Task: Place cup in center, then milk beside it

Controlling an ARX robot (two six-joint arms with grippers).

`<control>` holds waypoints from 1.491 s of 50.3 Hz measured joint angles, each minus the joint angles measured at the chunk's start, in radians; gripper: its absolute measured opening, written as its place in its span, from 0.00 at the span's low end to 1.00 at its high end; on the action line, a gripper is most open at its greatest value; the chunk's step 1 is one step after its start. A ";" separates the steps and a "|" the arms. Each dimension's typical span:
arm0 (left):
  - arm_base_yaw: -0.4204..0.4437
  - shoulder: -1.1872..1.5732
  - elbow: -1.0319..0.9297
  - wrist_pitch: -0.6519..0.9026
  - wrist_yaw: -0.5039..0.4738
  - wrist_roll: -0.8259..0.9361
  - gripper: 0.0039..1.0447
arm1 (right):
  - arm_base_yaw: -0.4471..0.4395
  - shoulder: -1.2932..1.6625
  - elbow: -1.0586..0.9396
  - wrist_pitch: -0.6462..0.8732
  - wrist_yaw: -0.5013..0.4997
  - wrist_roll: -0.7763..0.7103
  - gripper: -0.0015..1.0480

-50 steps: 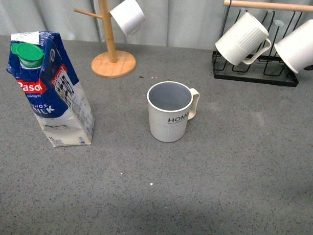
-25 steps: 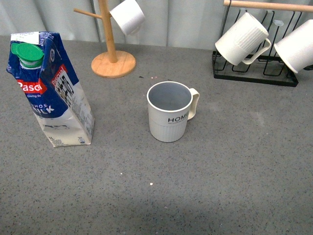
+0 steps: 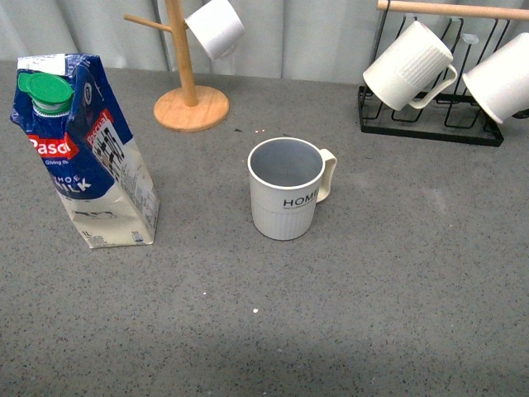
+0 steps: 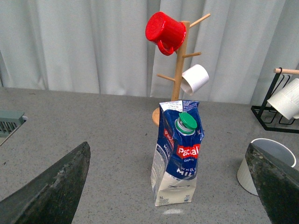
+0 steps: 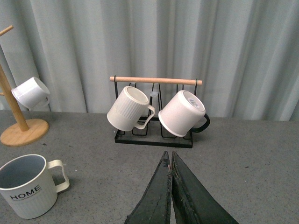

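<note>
**Cup at mid-surface, milk standing apart**

I see the cup [image 3: 285, 198] upright near the middle of the grey surface [image 3: 397, 289], its handle turned to the right. The milk [image 3: 83, 157] stands well apart on its left, leaning slightly. My left tool [image 4: 167, 145] is spread wide, faces the milk and holds nothing. My right tool [image 5: 171, 155] is pressed closed on nothing.
</note>
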 joint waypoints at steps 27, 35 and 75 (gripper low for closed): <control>0.000 0.000 0.000 0.000 0.000 0.000 0.94 | 0.000 -0.177 0.000 -0.175 0.000 0.000 0.01; 0.000 0.000 0.000 0.000 0.000 0.000 0.94 | 0.000 -0.285 0.001 -0.314 -0.001 0.000 0.01; 0.000 0.000 0.000 0.000 0.000 0.000 0.94 | 0.000 -0.362 0.001 -0.366 -0.003 -0.002 0.77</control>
